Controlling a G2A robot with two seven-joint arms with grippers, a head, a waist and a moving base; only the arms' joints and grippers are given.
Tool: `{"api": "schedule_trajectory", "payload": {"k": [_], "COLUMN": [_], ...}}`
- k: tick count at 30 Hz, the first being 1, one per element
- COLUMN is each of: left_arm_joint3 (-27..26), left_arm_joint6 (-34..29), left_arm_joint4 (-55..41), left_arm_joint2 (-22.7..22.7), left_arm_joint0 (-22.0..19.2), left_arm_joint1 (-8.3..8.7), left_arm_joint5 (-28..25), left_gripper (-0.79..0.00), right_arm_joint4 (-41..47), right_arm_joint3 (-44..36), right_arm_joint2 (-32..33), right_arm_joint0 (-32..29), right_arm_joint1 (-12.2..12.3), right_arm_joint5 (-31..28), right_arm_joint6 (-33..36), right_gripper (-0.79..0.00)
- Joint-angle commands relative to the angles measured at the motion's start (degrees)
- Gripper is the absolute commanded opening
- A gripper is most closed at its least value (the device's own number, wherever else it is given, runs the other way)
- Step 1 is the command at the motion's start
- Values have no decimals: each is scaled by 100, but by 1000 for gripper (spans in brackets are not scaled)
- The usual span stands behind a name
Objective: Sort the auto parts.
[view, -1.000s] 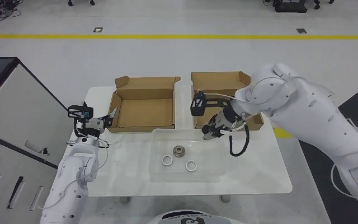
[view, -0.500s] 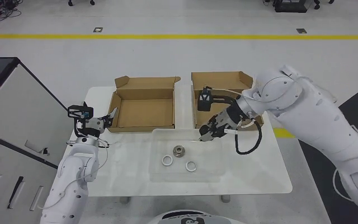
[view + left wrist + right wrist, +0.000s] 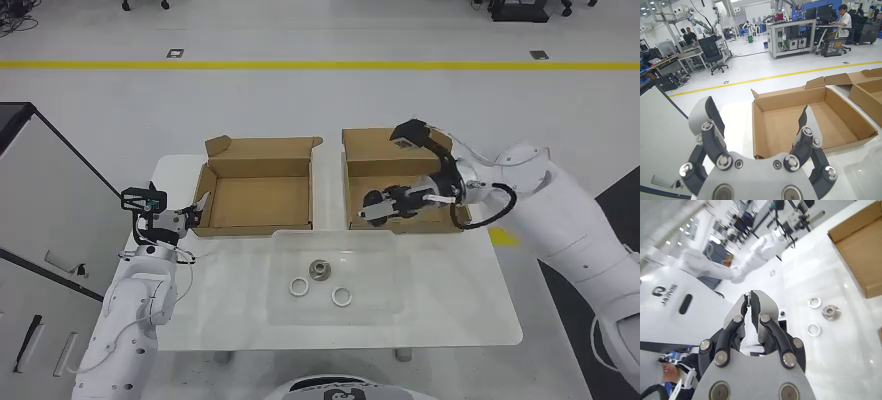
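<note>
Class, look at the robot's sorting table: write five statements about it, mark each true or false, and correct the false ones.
1. The right tool grips a small threaded screw. True.
2. The left tool is shut on a ring. False: it is open and holds nothing.
3. The clear tray holds two rings and a flanged nut. True.
4. The left cardboard box is full of parts. False: its floor is bare.
5. In the top view, the right tool is over the right cardboard box. True.
</note>
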Motion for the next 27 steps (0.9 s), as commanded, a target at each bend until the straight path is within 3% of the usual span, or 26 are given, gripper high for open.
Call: {"api": "schedule_trajectory", "payload": {"k": [1, 12, 22, 27], "left_arm_joint3": [0, 0, 0, 0], "left_arm_joint6": [0, 0, 0, 0], "left_arm_joint4": [0, 0, 0, 0], "left_arm_joint2": [0, 0, 0, 0], "left_arm_joint0": [0, 0, 0, 0], "left_arm_joint1": [0, 0, 0, 0], "left_arm_joint5": [0, 0, 0, 0], "left_gripper": [0, 0, 0, 0], "right_arm_joint4": [599, 2783, 3441, 3738], "right_arm_joint3": [38, -232, -274, -317], "right_arm_joint2": [55, 662, 1116, 1117], "right_arm_joint0": [-81, -426, -606, -682], "right_arm_joint1": [-38, -552, -1294, -1622], "right_arm_joint5": [13, 612, 1246, 1285], "right_arm_joint6": [14, 614, 1248, 1285], "right_gripper": [-785, -785, -785, -785]}}
